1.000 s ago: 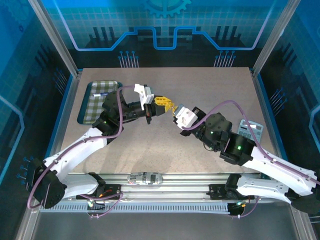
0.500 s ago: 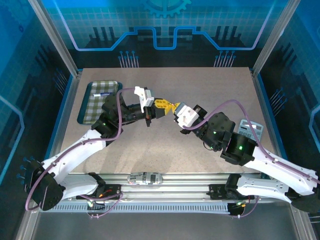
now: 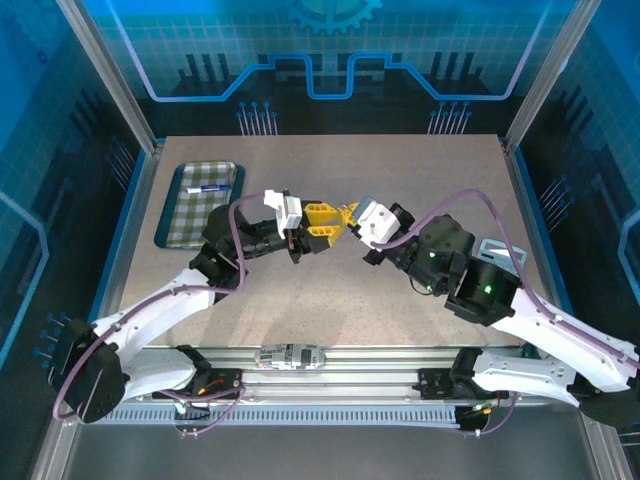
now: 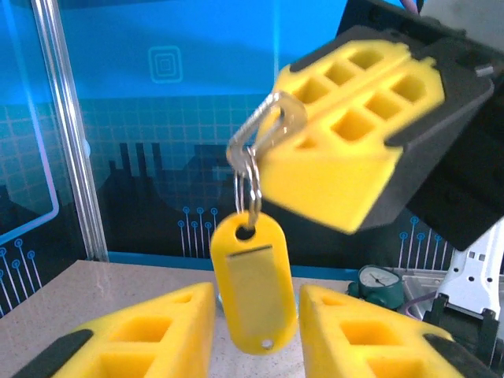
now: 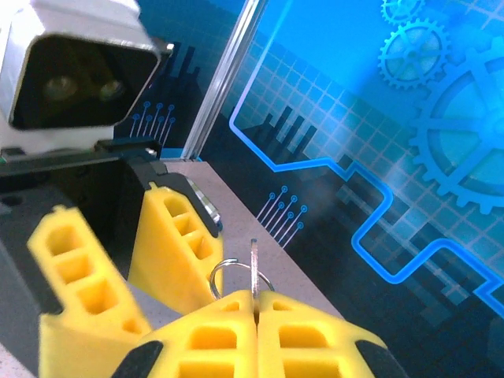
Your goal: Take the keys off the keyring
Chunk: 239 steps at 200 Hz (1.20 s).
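The keyring, a yellow-orange oval tag point(image 4: 253, 287), hangs from a thin metal split ring point(image 4: 247, 177) above the table. The grey metal key point(image 4: 266, 124) is on that ring, and my right gripper point(image 5: 256, 303) is shut on it; in the right wrist view the key point(image 5: 253, 264) shows edge-on, sticking up from the closed fingertips beside the ring point(image 5: 228, 276). My left gripper point(image 4: 256, 323) is open, and the tag dangles between its fingers point(image 4: 150, 331) with a gap on each side. From above, the two grippers point(image 3: 318, 222) point(image 3: 352, 213) meet tip to tip at mid-table, with the tag point(image 3: 343, 212) between them.
A green checked tray point(image 3: 190, 215) holding a pen point(image 3: 207, 187) lies at the far left. A calculator point(image 3: 503, 248) sits at the right, partly under the right arm. A small round gauge point(image 4: 378, 281) stands on the table behind the left fingers. Cage posts and blue walls ring the table.
The left gripper has slid a little toward the near edge. The right gripper has hardly moved, and both still face each other tip to tip.
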Motion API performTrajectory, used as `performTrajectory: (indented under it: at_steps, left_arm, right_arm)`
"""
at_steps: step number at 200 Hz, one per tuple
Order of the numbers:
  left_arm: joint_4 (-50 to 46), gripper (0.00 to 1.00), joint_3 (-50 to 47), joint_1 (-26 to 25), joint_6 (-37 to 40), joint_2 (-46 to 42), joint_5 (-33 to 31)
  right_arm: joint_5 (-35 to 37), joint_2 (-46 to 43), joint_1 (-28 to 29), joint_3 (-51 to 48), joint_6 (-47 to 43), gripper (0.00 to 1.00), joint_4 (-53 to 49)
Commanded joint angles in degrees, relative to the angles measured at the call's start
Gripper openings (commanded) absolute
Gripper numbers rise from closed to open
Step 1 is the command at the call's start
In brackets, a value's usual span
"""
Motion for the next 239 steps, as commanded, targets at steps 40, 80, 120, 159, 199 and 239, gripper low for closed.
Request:
performTrajectory:
  at_steps: [40,80,120,159,199,239]
  left_arm:
    - [19.84,0.47,-1.50,-0.31,-0.12,3.80,-3.31]
    - [21.46,0.47,0.37,-0.28,-1.21,5.86,-0.58]
    - [22.36,0.49,1.55,-0.56,-2.09,7.65,1.90]
    - [23.98,0.54,3.06,-0.89,-2.22,9.08,2.63]
    - [23.77,0.54,4.52,-1.29,-1.90,10.01,4.51]
    - [22.98,0.50,5.12,-1.66,-1.11,10.38,4.77]
  right_arm:
    - [-6.12,-0.32,-2.40,3.25,6.87,0.00,-3.85]
    - [-8.85,-0.32,-3.25,3.34,8.78,0.00,-3.49]
    - [-11.05,-0.48,-4.16,3.51,10.23,0.00,-3.40]
    - [-13.15,-0.33,-5.29,3.51,11.45,0.00,-4.54]
    - [-14.67,-0.31,-6.41,3.69,12.53,0.00,-5.07]
    - [-15.66,0.21,-6.98,3.86,13.05,0.00,-5.17]
